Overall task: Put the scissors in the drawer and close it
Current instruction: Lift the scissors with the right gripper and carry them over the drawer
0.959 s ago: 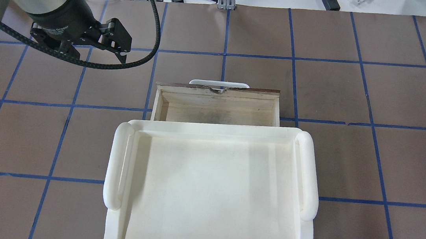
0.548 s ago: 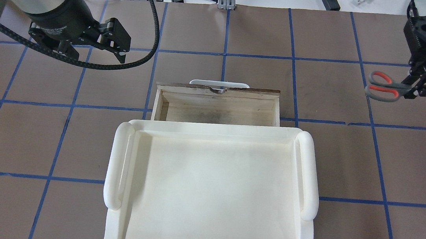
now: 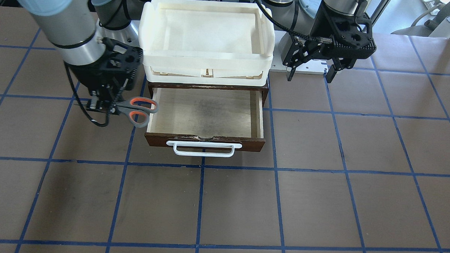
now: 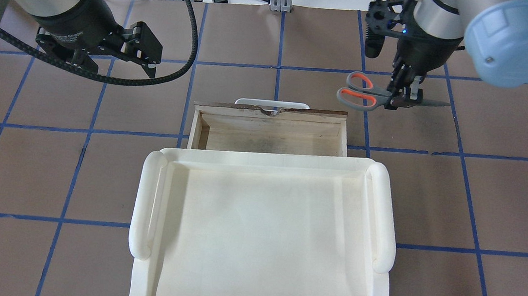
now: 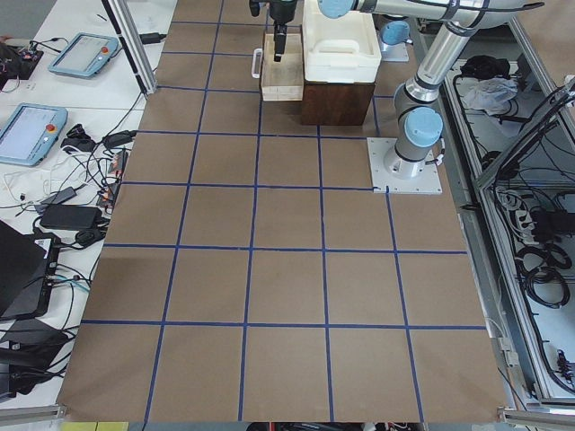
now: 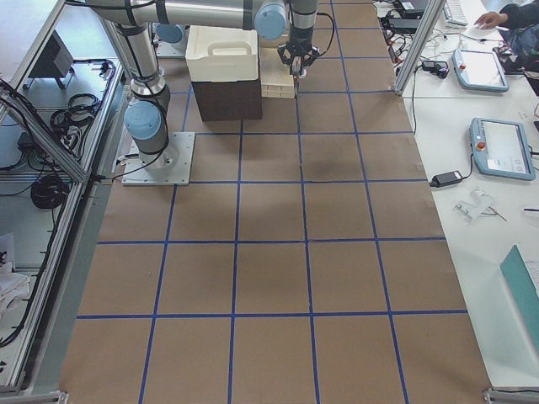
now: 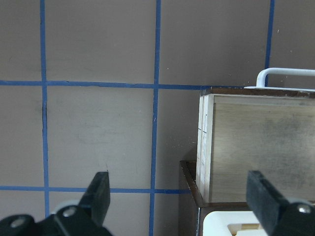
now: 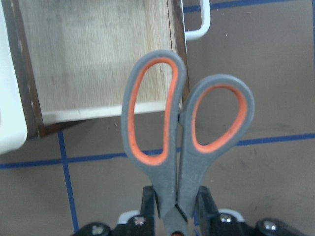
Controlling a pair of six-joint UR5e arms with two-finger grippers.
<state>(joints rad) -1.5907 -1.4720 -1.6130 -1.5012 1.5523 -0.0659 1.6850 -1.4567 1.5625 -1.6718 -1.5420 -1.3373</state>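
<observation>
Left end effector (image 3: 309, 77): jaws spread wide, hovering above surface (image 4: 46, 169) left of drawer (image 4: 269, 141)
Drawer: pulled open, pale interior showing (white tray (image 4: 259, 236) on cabinet (image 6: 227, 99) above)
Scissors (image 4: 363, 92): aloft, handles over drawer's right rim, blades pinched in right end effector (image 4: 404, 99)

The white tray (image 4: 267, 160) sits on top of a dark brown cabinet (image 6: 227, 99). The table (image 4: 46, 169) has a brown surface divided into squares by blue tape lines (image 4: 65, 219). Teach pendants (image 5: 31, 130) and loose cables (image 5: 81, 193) lie on the adjacent white bench (image 5: 90, 99).
</observation>
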